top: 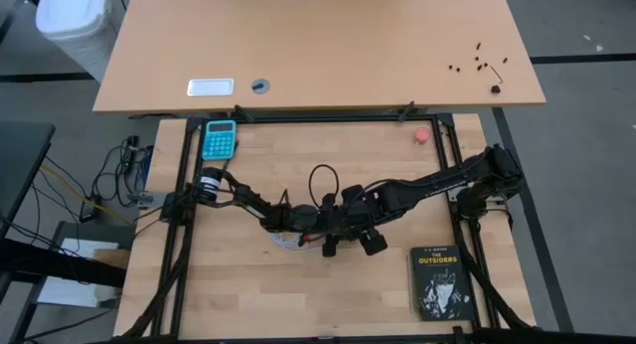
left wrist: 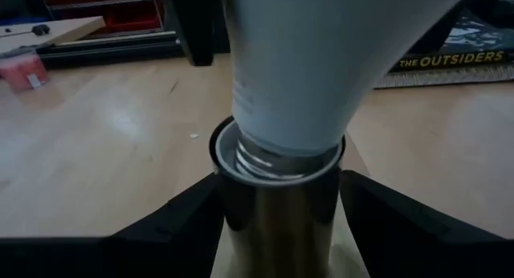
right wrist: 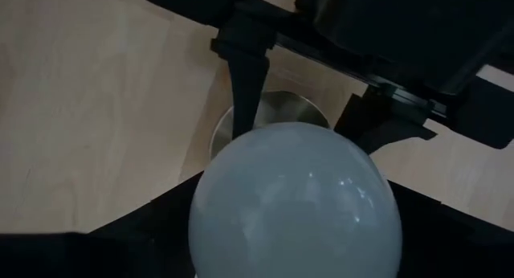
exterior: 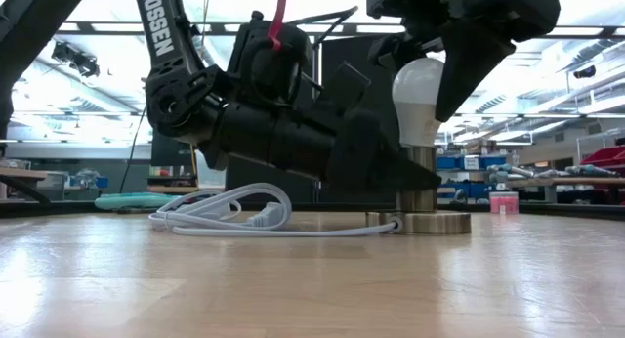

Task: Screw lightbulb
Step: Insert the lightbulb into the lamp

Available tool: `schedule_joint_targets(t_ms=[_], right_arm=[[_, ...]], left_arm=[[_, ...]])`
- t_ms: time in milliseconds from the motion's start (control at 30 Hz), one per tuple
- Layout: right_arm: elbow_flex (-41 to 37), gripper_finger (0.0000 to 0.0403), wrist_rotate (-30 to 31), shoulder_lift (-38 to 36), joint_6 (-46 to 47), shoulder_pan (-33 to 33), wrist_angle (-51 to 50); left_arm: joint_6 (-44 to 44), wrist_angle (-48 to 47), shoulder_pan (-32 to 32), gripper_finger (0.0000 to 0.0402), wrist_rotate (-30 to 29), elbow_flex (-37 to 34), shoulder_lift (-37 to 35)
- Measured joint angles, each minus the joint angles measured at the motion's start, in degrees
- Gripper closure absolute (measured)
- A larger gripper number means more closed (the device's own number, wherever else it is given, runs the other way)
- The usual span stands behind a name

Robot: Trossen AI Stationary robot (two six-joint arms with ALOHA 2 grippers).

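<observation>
Both grippers meet at the lamp socket in the middle of the table, the bulb seated in it.

Nearest, toward the right, lies a black paperback book [top: 438, 281] on the pale wooden table [top: 248, 294]. Mid-table, the right gripper [exterior: 437, 94] comes down from above, its fingers clamped on the small white frosted pear-shaped lightbulb [exterior: 418, 102], whose grey threaded base sits upright in the mouth of the round silvery metal socket [exterior: 421, 206]. The left gripper [left wrist: 281, 230] reaches in low from the left, its two dark fingers [left wrist: 173, 222] closed against the socket's shiny stem, one either side. A white coiled cord [exterior: 229, 213] lies on the table just left of the socket disc. Farther off stand a small pink-red round object [top: 422, 136] to the right and a turquoise calculator [top: 220, 138] to the left.
</observation>
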Motion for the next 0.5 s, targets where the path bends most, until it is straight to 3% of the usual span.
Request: schedule_joint_targets(t_ms=[500], right_arm=[[0.0,0.0096,-1.3,0.0,-0.4,-2.5,-0.1]], left_arm=[[3.3,-2.2,0.0,0.0154,1.9,0.0,0.0]])
